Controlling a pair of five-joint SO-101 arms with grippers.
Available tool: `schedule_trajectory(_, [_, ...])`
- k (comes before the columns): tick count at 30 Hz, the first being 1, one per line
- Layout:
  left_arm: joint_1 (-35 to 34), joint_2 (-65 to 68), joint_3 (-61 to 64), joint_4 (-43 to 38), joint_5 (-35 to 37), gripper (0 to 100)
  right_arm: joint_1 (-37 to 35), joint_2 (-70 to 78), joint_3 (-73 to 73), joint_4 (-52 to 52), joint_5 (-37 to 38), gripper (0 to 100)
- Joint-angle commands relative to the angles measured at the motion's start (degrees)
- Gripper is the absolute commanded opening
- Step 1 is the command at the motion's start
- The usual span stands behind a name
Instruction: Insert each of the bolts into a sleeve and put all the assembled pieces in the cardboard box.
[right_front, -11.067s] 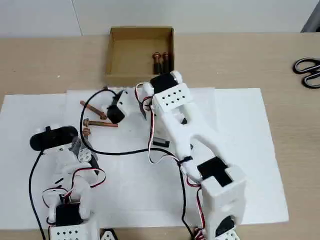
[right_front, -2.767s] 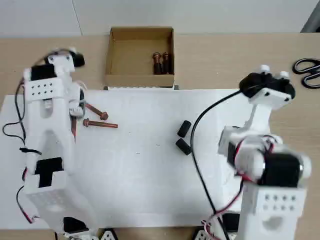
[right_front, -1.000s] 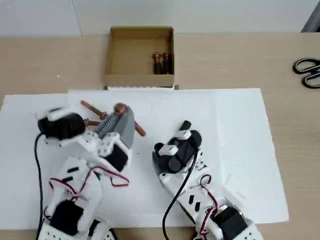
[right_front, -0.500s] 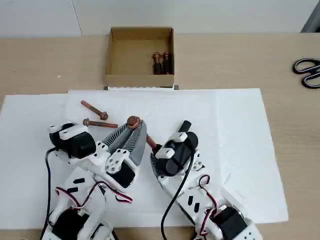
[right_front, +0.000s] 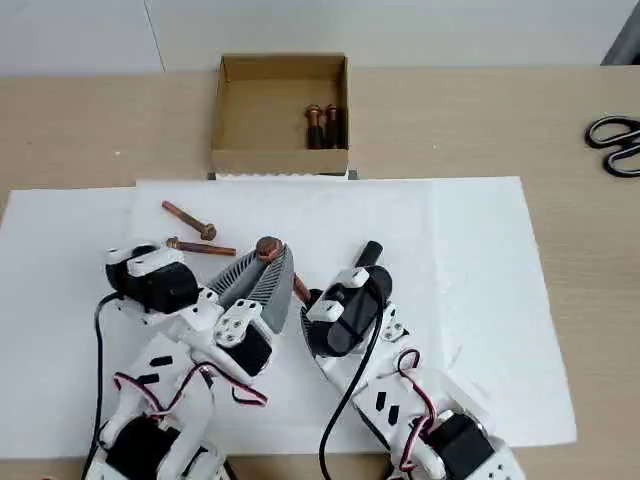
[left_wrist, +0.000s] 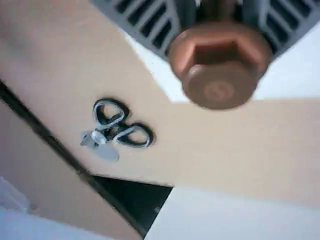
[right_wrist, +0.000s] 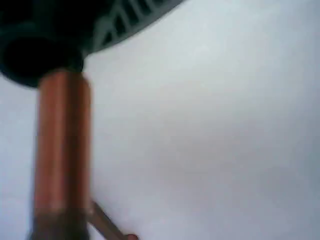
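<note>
Left gripper clenched on bolt, just under head. Right gripper grasps sleeve; shank tip is at its mouth, not yet in the bore. Both between arms, cardboard box well apart. Bolt likely rigid, smooth, prone to pivot: hold shank near head. Sleeve light, would roll: pinch mid-body.

Both arms: white plastic shells, black servo blocks. The left arm ends in a grey ribbed end effector and trails looped red, white and black wires plus a black cable. The right arm has a black wrist housing and like wiring.
</note>
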Motion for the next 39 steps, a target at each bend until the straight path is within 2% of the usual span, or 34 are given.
schedule_trajectory(1, [0.1, -0.7, 0.0, 0.0, -0.5, 1, -0.7, -0.6, -3.3, -1.5, 1.3, 0.3])
schedule_trajectory(5, [0.1, -0.7, 0.2, 0.0, -0.5, 1, -2.2, -0.6, -4.3, -1.5, 4.9, 0.3])
schedule_trajectory(15, [0.1, -0.7, 0.3, 0.5, -1.1, 1, -2.3, -0.6, -4.4, -1.5, 5.4, 0.3])
schedule_trajectory(19, [3.0, -0.8, 0.2, 4.7, -4.5, 1, -2.3, -0.6, -4.4, -1.5, 5.8, 0.3])
schedule_trajectory(23, [5.3, -0.8, 0.0, 6.9, -5.0, 1, -2.3, -0.6, -5.4, -1.5, 9.1, 0.3])
schedule_trajectory(28, [7.3, -0.8, 0.3, 7.4, -5.0, 1, -2.2, -0.6, -7.1, -1.5, 9.4, 0.3])
schedule_trajectory(34, [11.7, -0.8, 0.3, 15.4, -5.0, 1, -2.1, -0.6, -7.9, -1.5, 9.4, 0.3])
schedule_trajectory(39, [12.0, -0.8, 0.3, 19.4, -5.0, 1, -2.1, -0.6, -7.9, -3.2, 9.4, 0.3])
